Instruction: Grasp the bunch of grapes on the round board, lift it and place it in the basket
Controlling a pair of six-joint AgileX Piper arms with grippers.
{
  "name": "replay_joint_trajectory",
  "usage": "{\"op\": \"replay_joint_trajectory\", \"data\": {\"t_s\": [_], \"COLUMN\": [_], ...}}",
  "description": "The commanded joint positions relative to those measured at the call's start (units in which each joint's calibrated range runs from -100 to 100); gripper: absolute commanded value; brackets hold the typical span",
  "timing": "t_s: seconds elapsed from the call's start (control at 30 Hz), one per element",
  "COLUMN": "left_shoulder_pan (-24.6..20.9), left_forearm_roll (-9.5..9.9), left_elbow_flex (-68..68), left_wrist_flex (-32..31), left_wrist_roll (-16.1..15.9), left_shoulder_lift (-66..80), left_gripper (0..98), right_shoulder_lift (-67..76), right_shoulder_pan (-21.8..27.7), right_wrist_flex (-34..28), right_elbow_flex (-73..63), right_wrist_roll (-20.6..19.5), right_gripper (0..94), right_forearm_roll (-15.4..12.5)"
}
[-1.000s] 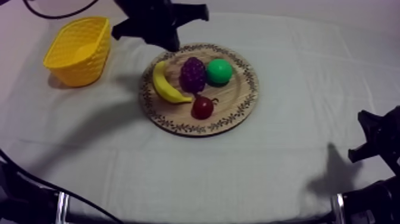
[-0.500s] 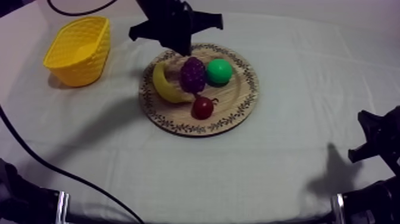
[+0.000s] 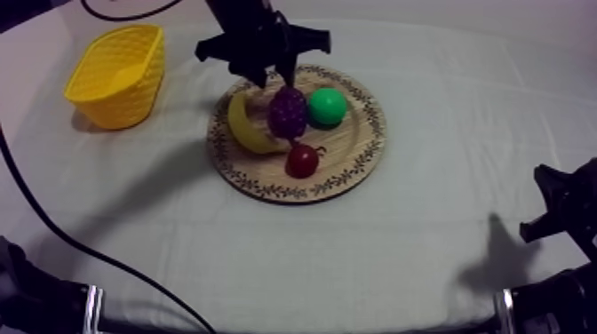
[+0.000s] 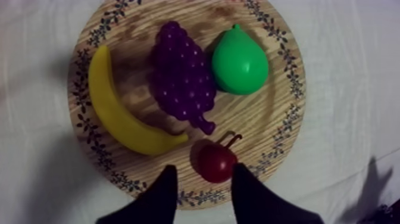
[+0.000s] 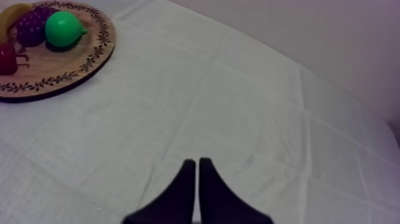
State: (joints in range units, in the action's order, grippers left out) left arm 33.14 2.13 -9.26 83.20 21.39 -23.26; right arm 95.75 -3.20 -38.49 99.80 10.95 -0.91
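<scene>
Left wrist view looks down on the wooden board (image 4: pixel 271 128). The left jaws are apart with nothing between them, their tips above the far end of the grapes. The bunch of grapes (image 4: pixel 183 80) lies on the board's middle, with the banana (image 4: pixel 119 113) just beside it on one flank and the pear (image 4: pixel 239 62) touching or nearly touching on the other.

In the top view the left arm (image 3: pixel 258 40) hangs over the board's far edge, above the grapes' far end. The yellow basket (image 3: pixel 107 102) stands well apart, by the worktop's far left corner.

The step in hand looks like the descent to grasp. To do it well, centre over the widest part of the bunch and come straight down. One jaw should slip in on the banana side and the other on the pear side — the gaps look tight, so a nudged neighbour is the risk. Close gently, since the knobbly surface may roll.

The right jaws lie together over bare cloth near the worktop's right edge — clear of the work.
</scene>
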Motion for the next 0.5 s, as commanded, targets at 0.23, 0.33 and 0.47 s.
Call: {"op": "replay_joint_trajectory", "data": {"t_s": [0.23,0.33,0.47], "left_shoulder_pan": [0.04,0.28,0.35], "left_forearm_roll": [-0.22,-0.23,-0.25], "left_elbow_flex": [0.13,-0.29,-0.66], "left_wrist_flex": [-0.33,-0.4,-0.43], "left_wrist_roll": [-0.93,-1.92,-2.48], "left_shoulder_lift": [-1.64,-2.33,-3.55], "left_gripper": [65.4,70.8,75.7], "right_shoulder_lift": [0.01,0.01,0.01], "right_shoulder_pan": [-0.02,-0.02,-0.02], "right_wrist_flex": [0.03,0.03,0.03], "right_elbow_flex": [-0.02,-0.02,-0.02], "right_wrist_roll": [0.01,0.01,0.01], "right_gripper": [0.3,0.3,0.3], "right_forearm_roll": [0.0,0.0,0.0]}}
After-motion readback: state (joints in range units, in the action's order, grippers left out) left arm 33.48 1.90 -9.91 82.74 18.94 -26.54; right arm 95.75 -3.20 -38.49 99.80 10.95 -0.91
